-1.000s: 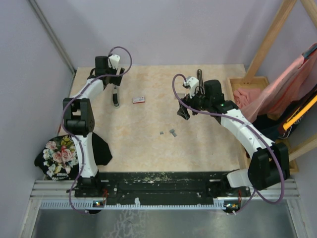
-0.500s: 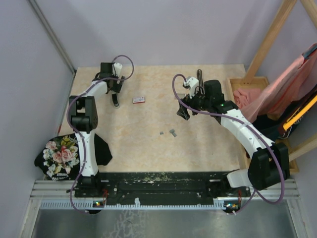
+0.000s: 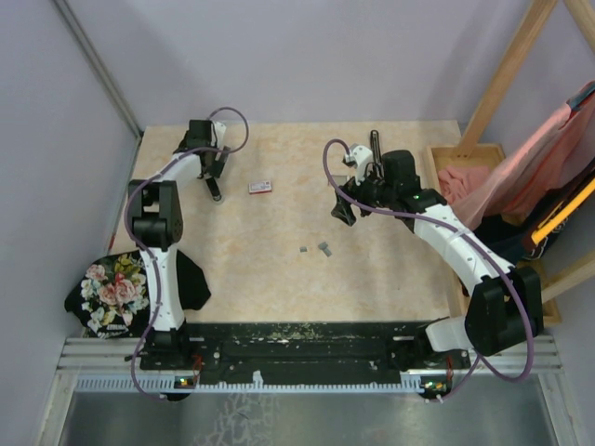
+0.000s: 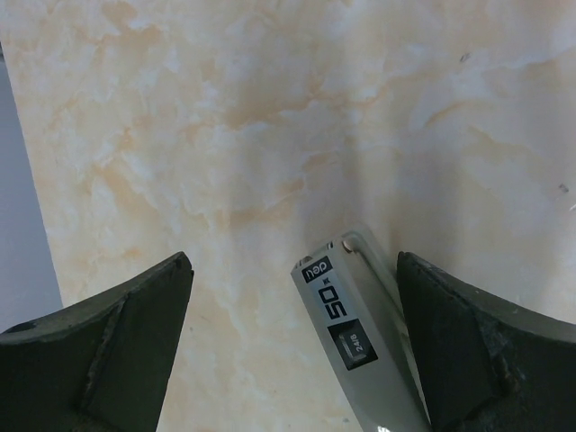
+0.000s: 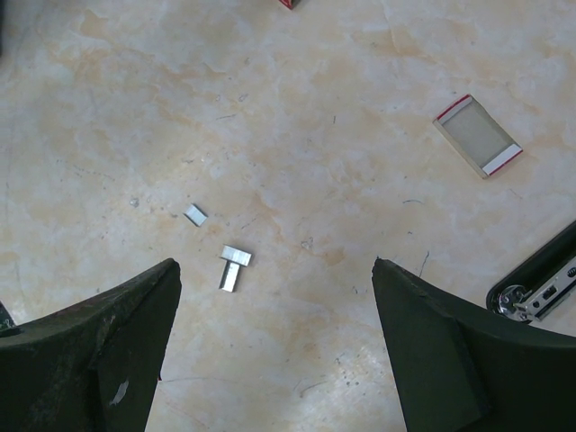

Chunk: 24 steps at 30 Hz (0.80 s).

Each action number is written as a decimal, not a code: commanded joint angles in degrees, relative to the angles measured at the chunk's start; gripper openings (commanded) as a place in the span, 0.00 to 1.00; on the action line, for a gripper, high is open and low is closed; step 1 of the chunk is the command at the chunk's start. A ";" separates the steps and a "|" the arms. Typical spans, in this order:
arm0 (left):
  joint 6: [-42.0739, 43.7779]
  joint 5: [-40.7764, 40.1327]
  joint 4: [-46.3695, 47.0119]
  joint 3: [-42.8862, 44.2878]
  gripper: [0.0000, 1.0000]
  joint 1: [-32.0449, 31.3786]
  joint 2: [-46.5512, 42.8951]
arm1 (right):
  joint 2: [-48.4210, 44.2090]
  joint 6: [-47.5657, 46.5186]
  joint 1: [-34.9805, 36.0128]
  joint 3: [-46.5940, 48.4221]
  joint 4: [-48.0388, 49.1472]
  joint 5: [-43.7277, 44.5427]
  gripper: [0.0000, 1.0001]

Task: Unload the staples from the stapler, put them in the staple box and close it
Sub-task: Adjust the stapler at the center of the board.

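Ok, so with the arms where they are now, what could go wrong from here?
Two things, possibly. The left tool is open, but the grey stapler sits off-centre, close against one finger. Closing could shove or twist it rather than clamp it squarely. The staples lie loose on the table near the open right tool, so a low sweep there might scatter them.

Grey staples (image 5: 236,256), red-and-white box (image 5: 477,148), marbled beige table (image 3: 279,279)
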 commanded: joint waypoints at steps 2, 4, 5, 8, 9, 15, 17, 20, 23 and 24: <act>-1.39 -1.51 -4.01 -3.04 0.99 1.72 -4.20 | -0.50 -0.33 -0.12 0.11 2.52 -1.68 0.87; -1.61 -1.09 -4.27 -4.20 0.99 2.37 -5.03 | -0.58 -0.27 -0.12 0.11 2.44 -1.74 0.87; -1.53 -0.99 -4.15 -4.73 0.99 2.70 -5.37 | -0.59 -0.27 -0.08 0.11 2.49 -1.79 0.87; -1.43 -1.01 -3.36 -5.60 0.99 3.57 -6.01 | -0.51 -0.10 -0.11 0.10 2.53 -2.07 0.87; -1.46 -0.60 -3.05 -5.53 1.00 3.89 -6.02 | -0.44 -0.10 -0.12 0.11 2.53 -2.15 0.87; -0.17 -3.05 -2.70 -1.14 1.00 4.40 -3.01 | -0.15 0.14 -0.07 0.11 2.57 -2.32 0.87; 0.62 -4.65 -2.83 0.55 1.00 4.70 -1.71 | -0.22 0.12 -0.06 0.07 2.44 -2.21 0.87; 1.48 -5.43 -2.87 1.50 1.00 5.40 -0.76 | -0.32 0.03 -0.07 -0.02 2.52 -2.36 0.87; 2.24 -5.27 -2.84 1.68 1.00 6.29 -0.37 | -0.01 0.04 -0.09 -0.15 2.66 -2.46 0.87; 2.61 -5.09 -2.87 1.68 1.00 6.36 -0.22 | 0.09 -0.01 -0.05 -0.11 2.62 -2.54 0.87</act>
